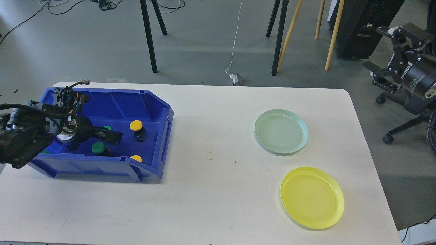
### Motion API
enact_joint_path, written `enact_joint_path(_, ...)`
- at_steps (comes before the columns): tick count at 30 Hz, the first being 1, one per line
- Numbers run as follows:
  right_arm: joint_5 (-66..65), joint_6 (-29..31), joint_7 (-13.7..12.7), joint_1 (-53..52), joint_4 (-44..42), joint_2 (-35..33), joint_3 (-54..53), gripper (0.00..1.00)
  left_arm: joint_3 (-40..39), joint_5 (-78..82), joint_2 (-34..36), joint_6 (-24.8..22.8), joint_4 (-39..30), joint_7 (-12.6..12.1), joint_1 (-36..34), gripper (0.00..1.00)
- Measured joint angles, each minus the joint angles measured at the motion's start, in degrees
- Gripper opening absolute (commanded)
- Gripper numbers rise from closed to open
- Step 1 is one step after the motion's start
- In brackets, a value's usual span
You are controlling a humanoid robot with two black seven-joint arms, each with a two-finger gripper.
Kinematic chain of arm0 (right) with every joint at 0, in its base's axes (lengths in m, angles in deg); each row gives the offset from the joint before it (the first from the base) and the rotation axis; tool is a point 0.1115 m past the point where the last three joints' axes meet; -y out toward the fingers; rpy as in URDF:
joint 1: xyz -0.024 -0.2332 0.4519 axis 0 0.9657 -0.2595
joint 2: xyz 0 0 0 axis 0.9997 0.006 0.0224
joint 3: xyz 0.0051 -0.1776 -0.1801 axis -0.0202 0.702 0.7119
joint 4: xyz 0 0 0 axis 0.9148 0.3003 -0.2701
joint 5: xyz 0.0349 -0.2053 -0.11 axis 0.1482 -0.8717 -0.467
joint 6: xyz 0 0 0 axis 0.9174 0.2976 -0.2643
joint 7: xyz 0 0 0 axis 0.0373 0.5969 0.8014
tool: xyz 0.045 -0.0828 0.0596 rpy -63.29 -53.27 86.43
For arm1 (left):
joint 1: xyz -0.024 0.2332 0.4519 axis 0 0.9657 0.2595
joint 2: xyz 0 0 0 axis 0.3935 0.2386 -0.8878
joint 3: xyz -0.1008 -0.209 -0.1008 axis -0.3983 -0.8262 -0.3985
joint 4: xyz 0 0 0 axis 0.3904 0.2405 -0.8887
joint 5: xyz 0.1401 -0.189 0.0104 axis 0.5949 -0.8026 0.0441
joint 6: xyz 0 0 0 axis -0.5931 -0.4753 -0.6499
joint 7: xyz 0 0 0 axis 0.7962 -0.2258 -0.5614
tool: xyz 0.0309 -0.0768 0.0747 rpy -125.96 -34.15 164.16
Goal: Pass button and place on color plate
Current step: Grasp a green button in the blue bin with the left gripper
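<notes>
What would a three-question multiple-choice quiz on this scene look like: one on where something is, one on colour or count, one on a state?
1. Where is the left gripper?
A. Inside the blue bin
B. Over the yellow plate
C. Off the table

2. What colours are the two plates?
A. Red and blue
B. Pale green and yellow
C. Both white

3. What lies on the plates?
A. One button each
B. A pile of buttons
C. Nothing

Answers:
1 A, the left arm reaches into the bin, jaws beside a green button.
2 B, the pale green plate sits farther back, the yellow one nearer.
3 C, both plates are bare; the yellow buttons are in the bin.
</notes>
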Motion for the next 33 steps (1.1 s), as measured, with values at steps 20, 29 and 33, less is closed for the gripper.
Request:
enact_joint_path(20, -1.42, 0.0, -0.01, 0.06, 0.0, 0.13, 0.01, 1.0, 0.06, 0.26, -0.66, 0.5, 1.27, -0.08, -0.09, 0.27)
enact_joint_path(29, -1.49, 0.0, -0.09, -0.01, -0.38, 0.2, 0.07, 1.0, -0.05, -0.07, 0.7, 0.24, -0.16, 0.15, -0.61, 0.27)
enact_joint_path(33, -1.63, 0.0, -0.15, -0.29, -0.57, 0.34, 0.07, 1.0, -0.29, -0.37, 5.78, 0.02, -5.61, 0.25, -1.46, 0.27)
